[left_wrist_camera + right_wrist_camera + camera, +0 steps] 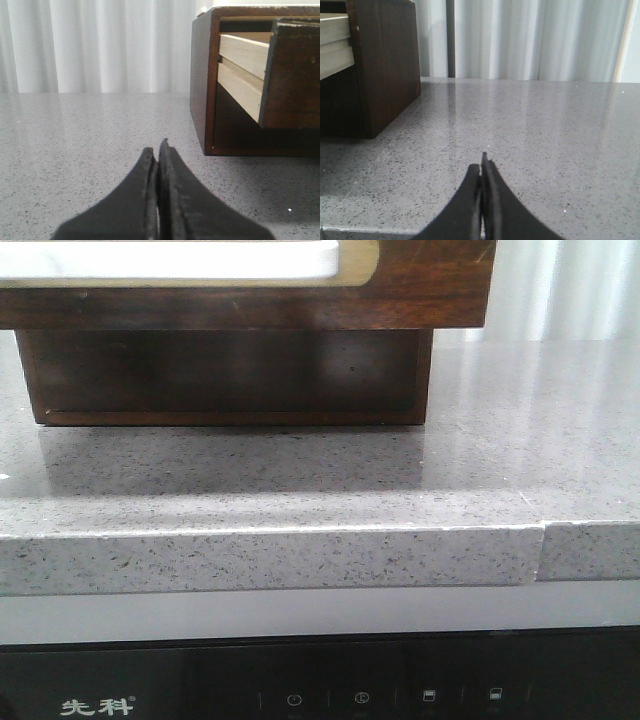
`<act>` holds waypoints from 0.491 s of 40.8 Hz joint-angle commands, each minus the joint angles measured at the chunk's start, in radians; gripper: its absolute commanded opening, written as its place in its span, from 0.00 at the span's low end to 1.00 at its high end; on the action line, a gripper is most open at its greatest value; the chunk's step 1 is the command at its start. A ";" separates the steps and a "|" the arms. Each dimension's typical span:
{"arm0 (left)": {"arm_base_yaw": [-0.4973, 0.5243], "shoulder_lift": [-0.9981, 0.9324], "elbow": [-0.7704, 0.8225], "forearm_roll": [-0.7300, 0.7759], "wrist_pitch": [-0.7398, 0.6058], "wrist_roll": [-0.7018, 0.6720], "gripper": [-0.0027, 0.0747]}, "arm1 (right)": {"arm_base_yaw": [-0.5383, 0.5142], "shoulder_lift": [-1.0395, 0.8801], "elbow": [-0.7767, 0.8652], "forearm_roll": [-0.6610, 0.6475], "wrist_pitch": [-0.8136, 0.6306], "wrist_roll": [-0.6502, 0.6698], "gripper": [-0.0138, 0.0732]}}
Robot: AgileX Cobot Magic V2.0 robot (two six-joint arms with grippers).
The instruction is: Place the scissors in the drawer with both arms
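Front view, nearest the camera: black panel [320, 685] with white characters and small icons, below a pale band and the thick edge of the tabletop [300, 480]. Tabletop is grey speckled stone, glossy, with a seam in its front edge toward the right.

Cabinet [225, 375] stands on the tabletop: dark brown wood, box-shaped, its lower compartment open and dark; nothing can be made out inside it. Above it the drawer [420, 280] is pulled out toward the camera. Drawer front is dark brown, scratched wood; cream inner rim with a rounded corner; white inside. Only a strip of the interior shows, and no contents show in that strip.

Left wrist view: left tool [158, 150] clenched, the two black fingers pressed flat together, nothing between them, low over the tabletop. The cabinet [202, 80] is ahead and to one side; the drawer [292, 75] juts out, its pale unfinished wooden side showing behind the dark front.

Right wrist view: right tool [481, 165] likewise clenched on nothing, fingers touching along their length, near the tabletop edge. The cabinet's plain dark side wall [385, 65] is well apart from it.

White pleated curtain [535, 40] behind the tabletop.

Scissors: not seen in any view.
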 commanded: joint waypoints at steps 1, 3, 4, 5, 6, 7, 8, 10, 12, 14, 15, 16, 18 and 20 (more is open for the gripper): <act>0.001 -0.018 0.025 -0.008 -0.084 -0.005 0.01 | 0.003 -0.018 0.000 0.070 -0.081 -0.078 0.08; 0.001 -0.018 0.025 -0.008 -0.084 -0.005 0.01 | 0.003 -0.018 0.000 0.098 -0.081 -0.104 0.08; 0.001 -0.018 0.025 -0.008 -0.084 -0.005 0.01 | 0.003 -0.018 0.000 0.105 -0.081 -0.109 0.08; 0.001 -0.018 0.025 -0.008 -0.084 -0.005 0.01 | 0.002 -0.018 0.000 0.106 -0.081 -0.110 0.08; 0.001 -0.018 0.025 -0.008 -0.084 -0.005 0.01 | 0.002 -0.018 0.000 0.106 -0.081 -0.110 0.08; 0.001 -0.018 0.025 -0.008 -0.084 -0.005 0.01 | 0.000 -0.018 0.000 0.103 -0.081 -0.110 0.08; 0.001 -0.018 0.025 -0.008 -0.084 -0.005 0.01 | -0.005 -0.018 0.000 0.103 -0.081 -0.110 0.08; 0.001 -0.018 0.025 -0.008 -0.084 -0.005 0.01 | -0.013 -0.018 0.000 0.102 -0.081 -0.110 0.08; 0.001 -0.018 0.025 -0.008 -0.084 -0.005 0.01 | -0.020 -0.018 0.000 0.100 -0.081 -0.110 0.08; 0.001 -0.018 0.025 -0.008 -0.084 -0.005 0.01 | -0.024 -0.018 0.000 0.100 -0.081 -0.110 0.08; 0.001 -0.018 0.025 -0.008 -0.084 -0.005 0.01 | -0.024 -0.018 0.000 0.100 -0.081 -0.110 0.08; 0.001 -0.018 0.025 -0.008 -0.084 -0.005 0.01 | -0.024 -0.018 0.000 0.100 -0.081 -0.110 0.08; 0.001 -0.018 0.025 -0.008 -0.084 -0.005 0.01 | -0.024 -0.018 0.000 0.100 -0.081 -0.110 0.08; 0.001 -0.018 0.025 -0.008 -0.084 -0.005 0.01 | -0.024 -0.018 0.000 0.100 -0.081 -0.110 0.08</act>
